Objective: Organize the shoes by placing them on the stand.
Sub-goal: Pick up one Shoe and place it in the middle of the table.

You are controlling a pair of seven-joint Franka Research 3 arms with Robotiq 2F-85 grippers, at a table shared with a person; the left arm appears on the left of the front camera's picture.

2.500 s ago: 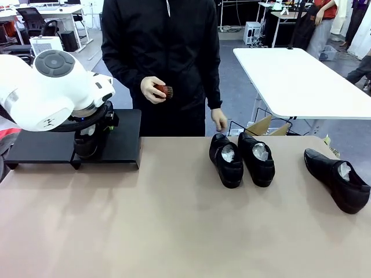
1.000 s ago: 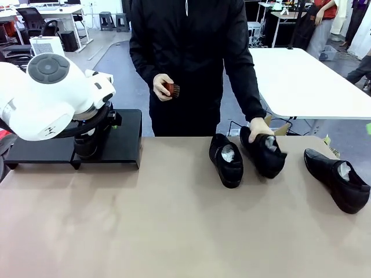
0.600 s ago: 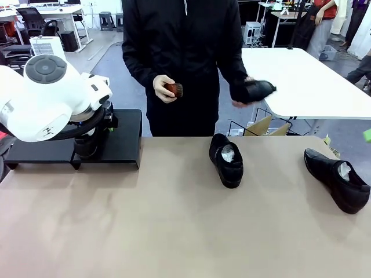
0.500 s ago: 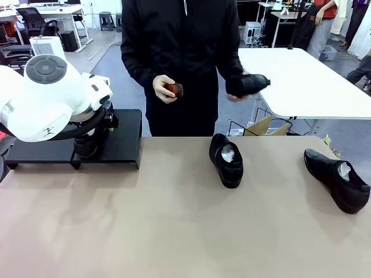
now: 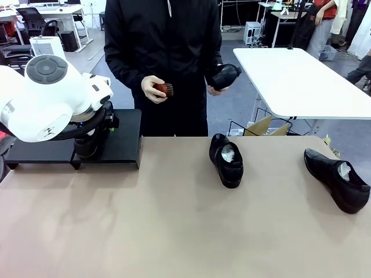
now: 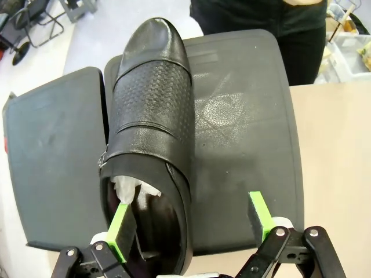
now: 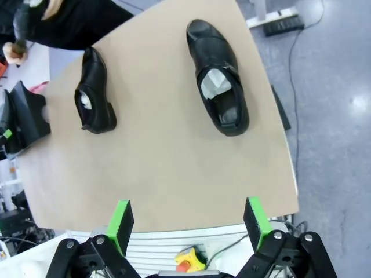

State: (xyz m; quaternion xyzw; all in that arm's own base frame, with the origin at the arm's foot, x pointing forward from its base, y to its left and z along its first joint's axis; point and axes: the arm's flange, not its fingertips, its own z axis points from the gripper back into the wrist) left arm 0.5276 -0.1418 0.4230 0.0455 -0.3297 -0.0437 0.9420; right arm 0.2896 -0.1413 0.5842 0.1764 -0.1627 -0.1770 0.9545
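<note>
Glossy black leather shoe (image 6: 152, 110), pebbled across its middle, crumpled white paper (image 6: 130, 188) inside; stand (image 6: 243, 116) matt black, scuffed; worktop (image 5: 174, 231) matt tan.

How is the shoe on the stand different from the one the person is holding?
The shoe on the stand sits flat on its sole on the black stand; the held shoe is up in the air in the person's hand. The shoe on the stand has the open left gripper at its heel end; the held shoe is well away from it. White paper shows inside the first; the held shoe's inside is not visible. Both are black.
</note>
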